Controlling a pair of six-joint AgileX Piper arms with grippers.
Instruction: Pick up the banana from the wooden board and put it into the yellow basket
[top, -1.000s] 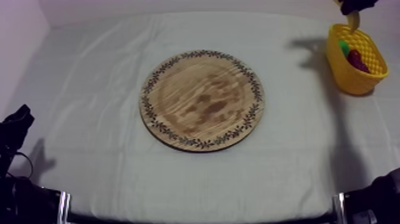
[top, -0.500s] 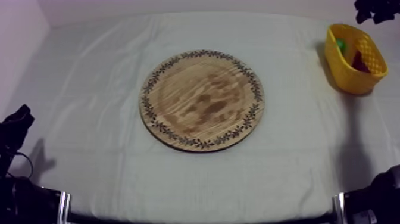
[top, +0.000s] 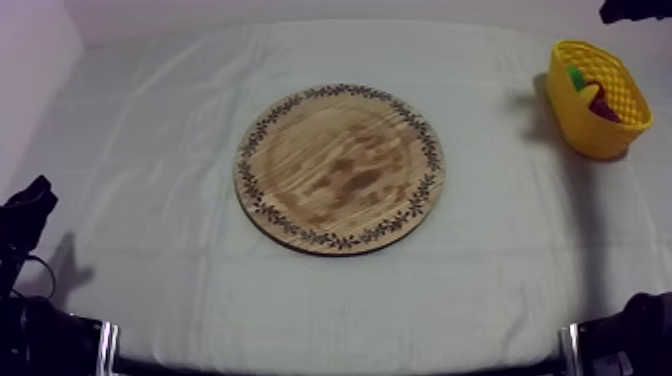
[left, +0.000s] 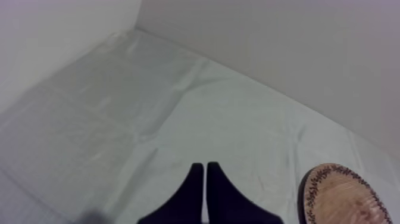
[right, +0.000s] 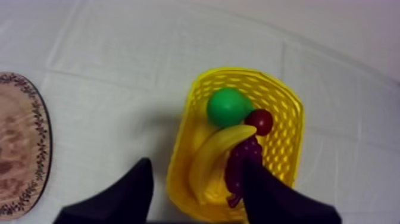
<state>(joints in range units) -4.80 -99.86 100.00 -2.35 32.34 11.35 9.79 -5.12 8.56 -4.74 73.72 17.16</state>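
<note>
R gripper (right: 195, 165): black fingers are held apart, nothing clamped betw. them. It is seen above the yellow lattice-walled basket (right: 290, 113), one finger over the cloth just beside the basket, the other over its inside. The long yellow toy banana (right: 215, 152) is found lying in the basket, slanted, one end by the small round red fruit (right: 260, 121). A green toy pear (right: 228, 107) is lodged next to that same end; a dark purple bunch of grapes (right: 243, 159) is pressed along the banana's side.

L gripper (left: 204, 168): fingers are closed together as a narrow wedge, nothing held. It is kept low over the grey-white cloth of the table (top: 150, 130), at the far L edge, well away from the round wooden board with patterned rim (top: 340, 167). The board is placed mid-table — well apart from the basket, which is set at the far R side.
</note>
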